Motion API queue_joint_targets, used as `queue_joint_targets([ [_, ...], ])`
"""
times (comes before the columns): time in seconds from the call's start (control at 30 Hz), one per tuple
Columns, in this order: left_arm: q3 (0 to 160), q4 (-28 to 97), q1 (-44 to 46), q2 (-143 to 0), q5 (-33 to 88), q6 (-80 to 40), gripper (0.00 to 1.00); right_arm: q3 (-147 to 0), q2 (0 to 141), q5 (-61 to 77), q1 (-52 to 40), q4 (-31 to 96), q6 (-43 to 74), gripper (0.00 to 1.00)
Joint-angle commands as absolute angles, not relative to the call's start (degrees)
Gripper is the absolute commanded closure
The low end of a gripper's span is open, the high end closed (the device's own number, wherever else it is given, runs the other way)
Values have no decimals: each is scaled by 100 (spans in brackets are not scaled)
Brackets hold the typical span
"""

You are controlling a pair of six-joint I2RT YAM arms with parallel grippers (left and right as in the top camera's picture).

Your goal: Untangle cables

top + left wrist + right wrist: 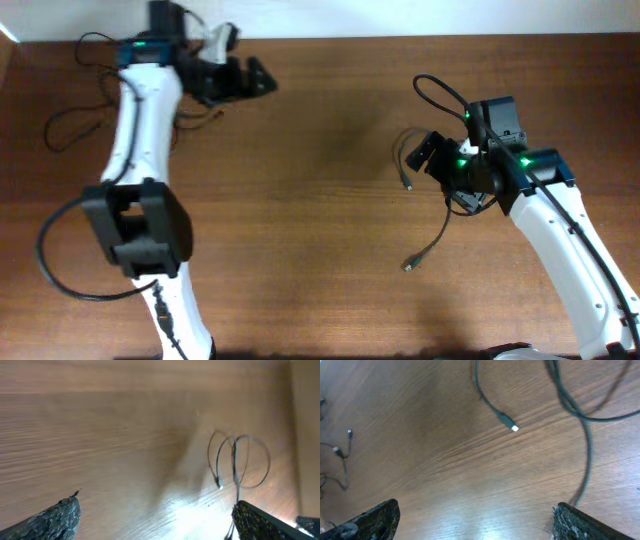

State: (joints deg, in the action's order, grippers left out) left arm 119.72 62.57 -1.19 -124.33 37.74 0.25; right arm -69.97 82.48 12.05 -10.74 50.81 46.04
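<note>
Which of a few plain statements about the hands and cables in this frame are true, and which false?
1. The left hand and the right hand both stand open. True.
2. The left hand grips a cable. False: nothing sits between its fingers; the looped cable lies on the table beyond it.
3. A plug end lies on the table ahead of the right hand. True.
4. All cables sit in one bundle at the table's centre. False: loose strands lie by the right arm, thin strands beside the left arm.
</note>
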Motion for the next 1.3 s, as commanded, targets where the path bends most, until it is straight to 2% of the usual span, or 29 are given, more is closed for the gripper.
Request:
queue_joint_targets([
  [0.0, 11887, 6265, 814, -12591, 3024, 150, 1, -7041, 8285, 1002, -679, 5317, 4517, 1],
  [0.13, 11885, 6263, 1765, -12735, 1398, 148, 1, -7041, 8287, 996, 698, 5824, 3693, 2],
  [0.2, 11885, 6226, 2047, -12783, 1111, 148, 1, -7039, 8311, 882, 1450, 5892, 2978, 2],
  [0.27, 11887, 6217, 2206, -12908, 1109, 145, 1, -7024, 8482, 683, 1925, 5905, 2847, 1],
  [0.37, 11885, 6224, 2235, -13085, 1109, 150, 1, -6995, 8892, 797, 2027, 5907, 2845, 1],
  [0.47, 11885, 6224, 2235, -13091, 1109, 150, 1, -6991, 9459, 1721, 1876, 5610, 2421, 1],
  [0.57, 11887, 6224, 2235, -13091, 1109, 148, 1, -6993, 9957, 1769, 1761, 5404, 2425, 0],
  [0.6, 11887, 6224, 2235, -13091, 1109, 148, 1, -6991, 10134, 1837, 1719, 5336, 2423, 11],
  [0.63, 11885, 6226, 2235, -13091, 1111, 148, 1, -6991, 10355, 1887, 1643, 5192, 2421, 26],
  [0.67, 11885, 6224, 2235, -13091, 1111, 148, 1, -6991, 10479, 1887, 1577, 5026, 2421, 32],
  [0.73, 11887, 6224, 2235, -13091, 1111, 148, 1, -6987, 10643, 1892, 1468, 4746, 2423, 52],
  [0.77, 11885, 6224, 2235, -13091, 1111, 148, 1, -6987, 10659, 1890, 1435, 4648, 2421, 57],
  [0.8, 11887, 6224, 2235, -13091, 1111, 148, 1, -6987, 10659, 1890, 1389, 4543, 2421, 61],
  [0.9, 11887, 6224, 2235, -13091, 1111, 148, 1, -6982, 10661, 1865, 1302, 4362, 2418, 61],
  [1.0, 11885, 6224, 2235, -13091, 1111, 148, 1, -6921, 10667, 1406, 1229, 4316, 2421, 47],
  [1.03, 11885, 6224, 2235, -13091, 1111, 148, 1, -6847, 10667, 1181, 1188, 4261, 2421, 47],
  [1.07, 11887, 6224, 2235, -13091, 1111, 148, 1, -6790, 10667, 1155, 1184, 4224, 2421, 52],
  [1.1, 11887, 6224, 2235, -13091, 1111, 148, 1, -6761, 10667, 1179, 1186, 4213, 2423, 65],
  [1.13, 11885, 6224, 2235, -13091, 1111, 148, 1, -6761, 10667, 1221, 1184, 4215, 2423, 72],
  [1.17, 11887, 6224, 2235, -13091, 1111, 148, 1, -6761, 10667, 1334, 1186, 4209, 2421, 87],
  [1.2, 11887, 6224, 2235, -13091, 1109, 148, 1, -6761, 10652, 1594, 1199, 4215, 2418, 96],
  [1.27, 11887, 6233, 2235, -13091, 1116, 148, 1, -6827, 10475, 2589, 1201, 4246, 2137, 96],
])
